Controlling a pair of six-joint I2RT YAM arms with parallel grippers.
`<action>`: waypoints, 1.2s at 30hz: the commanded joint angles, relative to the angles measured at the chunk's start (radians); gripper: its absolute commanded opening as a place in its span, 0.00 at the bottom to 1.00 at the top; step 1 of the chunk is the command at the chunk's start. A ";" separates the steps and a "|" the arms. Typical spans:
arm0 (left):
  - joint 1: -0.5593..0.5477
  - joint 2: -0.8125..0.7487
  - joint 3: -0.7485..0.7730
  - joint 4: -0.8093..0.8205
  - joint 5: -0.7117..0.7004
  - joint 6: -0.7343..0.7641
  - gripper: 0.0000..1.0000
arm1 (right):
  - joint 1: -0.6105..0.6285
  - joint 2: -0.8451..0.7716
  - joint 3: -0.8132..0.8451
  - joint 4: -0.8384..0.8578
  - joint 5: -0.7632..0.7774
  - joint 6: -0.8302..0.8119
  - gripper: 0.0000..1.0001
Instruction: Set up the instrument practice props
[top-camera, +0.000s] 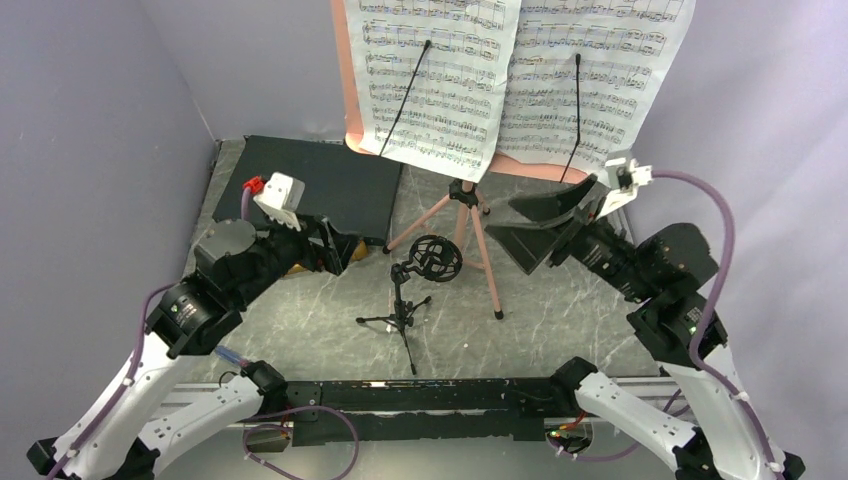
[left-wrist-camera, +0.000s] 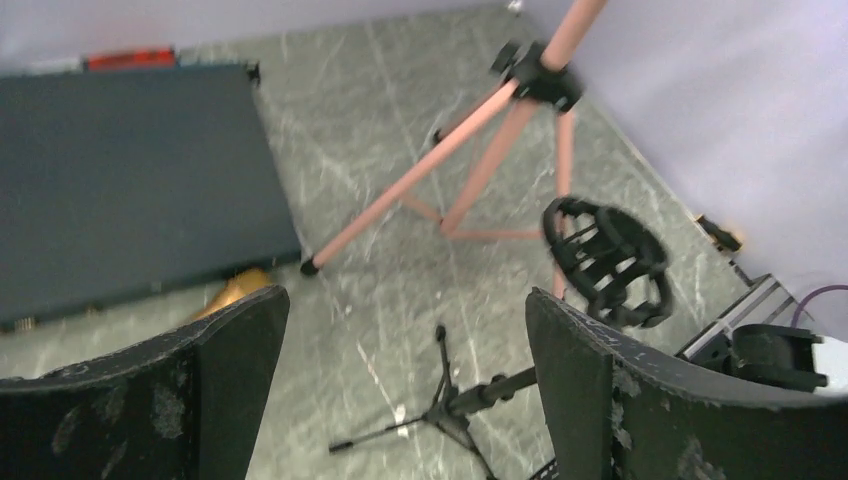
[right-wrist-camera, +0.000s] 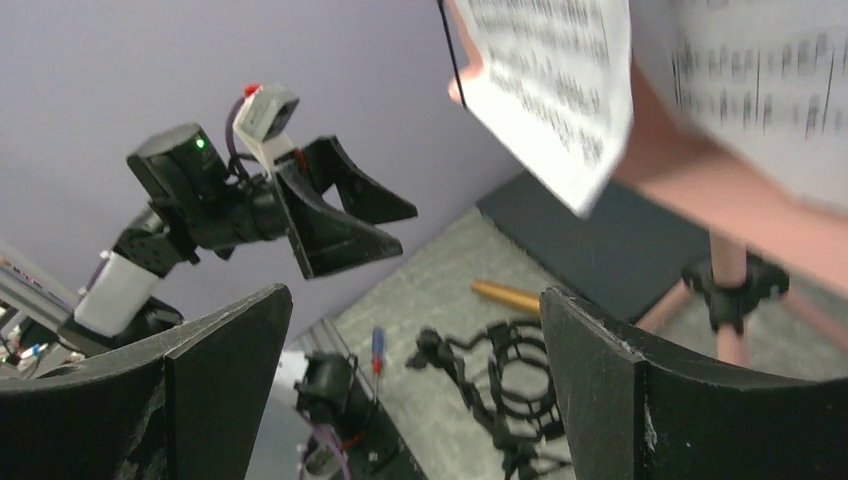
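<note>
Plainly, left pincer (left-wrist-camera: 405, 293) and right pincer (right-wrist-camera: 415, 293) gape, flanking music stand (top-camera: 483, 247).

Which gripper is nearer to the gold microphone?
Left. The left gripper is high above the gold microphone; the right gripper is far off, beyond the mic stand.

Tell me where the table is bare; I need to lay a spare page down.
Front right: bare table between a leg of the music stand and the right arm. Front left: smaller patch between the mic stand and the left arm. Crowded at centre, where mic stand and tripod legs sit close.
</note>
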 joint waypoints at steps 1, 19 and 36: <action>-0.003 -0.053 -0.100 -0.085 -0.098 -0.147 0.94 | 0.006 -0.079 -0.112 -0.041 -0.003 0.045 1.00; -0.001 0.126 -0.306 -0.154 -0.257 -0.295 0.94 | 0.005 -0.279 -0.407 -0.159 0.089 0.103 1.00; 0.195 0.540 -0.179 0.117 -0.127 0.101 0.92 | 0.005 -0.261 -0.495 -0.148 0.090 0.093 1.00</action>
